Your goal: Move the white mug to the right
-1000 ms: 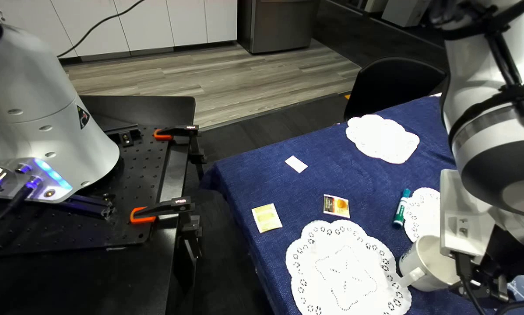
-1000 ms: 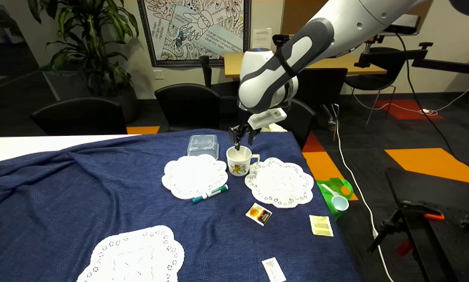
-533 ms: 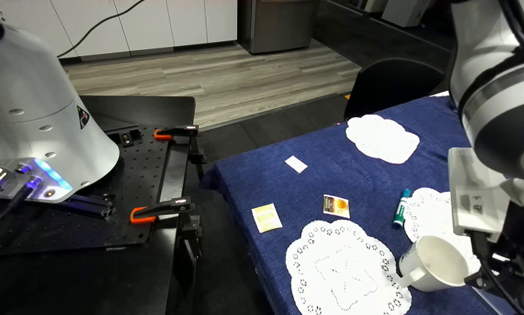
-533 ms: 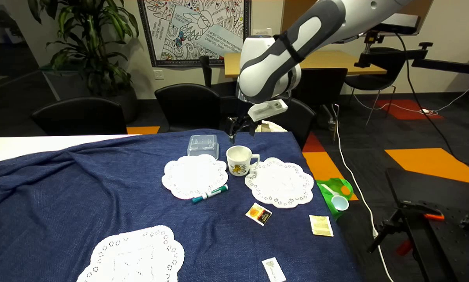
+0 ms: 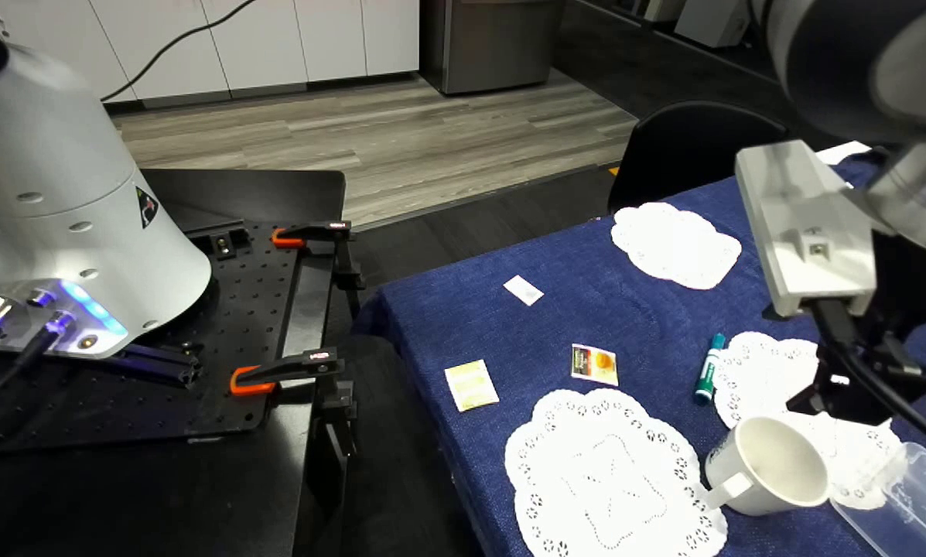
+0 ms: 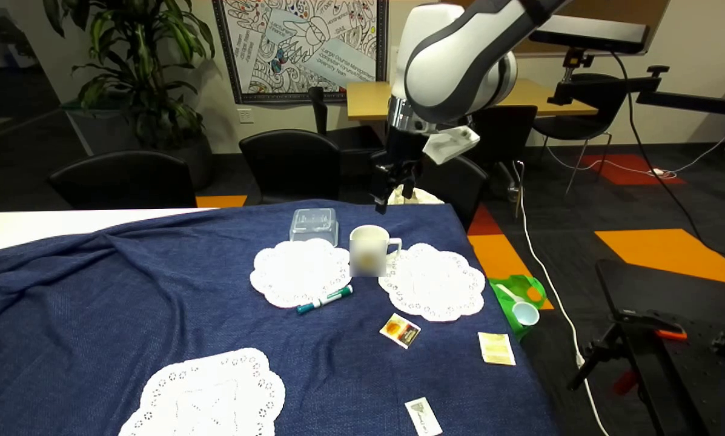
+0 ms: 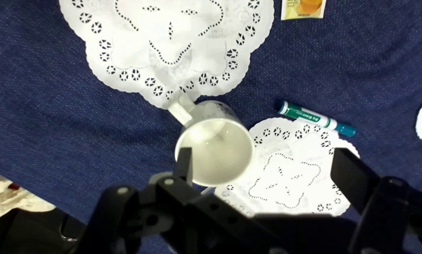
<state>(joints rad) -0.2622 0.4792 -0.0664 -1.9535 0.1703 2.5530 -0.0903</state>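
Observation:
The white mug (image 5: pixel 780 464) stands upright on the blue cloth, with its handle over the edge of a white lace doily (image 5: pixel 609 472). In an exterior view the mug (image 6: pixel 369 236) shows a blurred print on its front. In the wrist view I look down into the mug (image 7: pixel 221 151), which is empty. My gripper (image 7: pixel 263 153) is open with nothing between its fingers. One finger overlaps the mug's rim in that view, the other lies over a second doily (image 7: pixel 285 176). In an exterior view the gripper (image 6: pixel 393 201) hangs above and behind the mug, apart from it.
A green marker (image 6: pixel 326 300) lies beside the second doily. A clear plastic container (image 6: pixel 314 226) stands near the mug. Two tea packets (image 6: pixel 400 330) (image 6: pixel 496 349), a small white packet (image 6: pixel 423 417) and a third doily (image 6: pixel 211 393) lie on the cloth.
My gripper has risen away from the mug, and has shifted toward the right in an exterior view. A finger overlapped the mug's rim there one second ago. The mug has not moved.

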